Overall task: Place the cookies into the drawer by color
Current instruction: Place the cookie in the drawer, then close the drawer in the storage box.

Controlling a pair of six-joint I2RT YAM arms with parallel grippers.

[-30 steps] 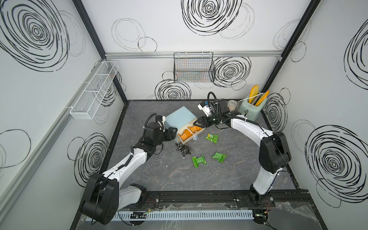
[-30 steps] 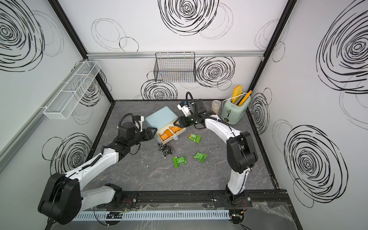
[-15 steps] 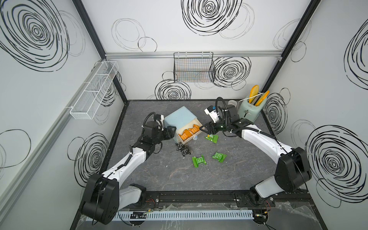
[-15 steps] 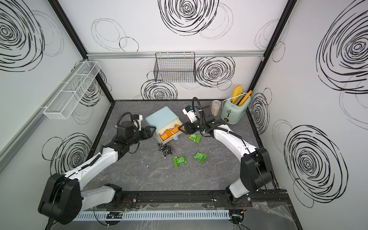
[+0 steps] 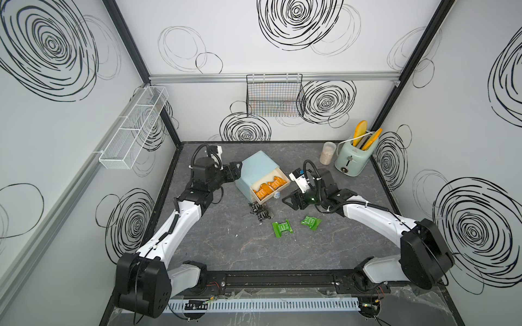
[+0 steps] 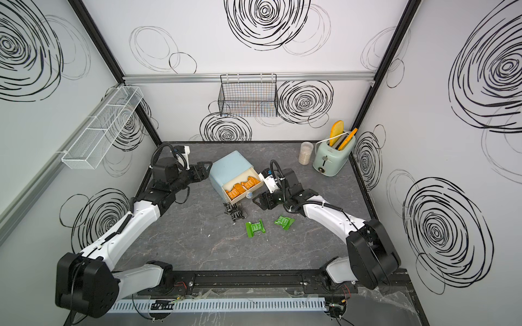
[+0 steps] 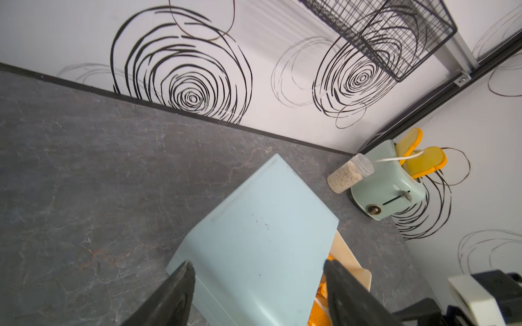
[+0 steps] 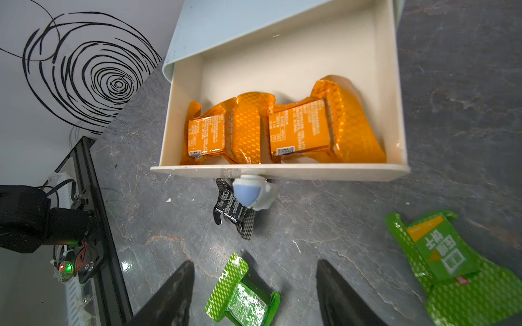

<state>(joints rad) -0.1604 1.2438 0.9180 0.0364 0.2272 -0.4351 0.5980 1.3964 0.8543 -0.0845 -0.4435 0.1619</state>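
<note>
Grey marbled table [image 5: 226,254] carries everything, inside white walls scribbled with black rings. Nearest its front edge, two green cookies [image 5: 282,229] lie loose around the middle. Black cookies [image 5: 261,211] are heaped just beyond, at the foot of the cabinet [image 5: 257,166] and partly under the drawer [image 8: 310,172], which stands pulled out with orange cookies [image 8: 223,135] inside. Right gripper [image 5: 292,201] hangs wide and empty by the knob [image 8: 250,192], with green foil showing between its fingers in the wrist view. Left gripper [image 5: 237,172], farther back, is also spread wide at the cabinet side facing the table's left edge; I cannot tell whether it touches. Likely slips: unbraced, the cabinet could skid when a drawer is pushed or pulled; a green cookie dropped now would land among orange; the black heap may jam a lower drawer; crinkly foil can slide from a shallow pinch
</note>
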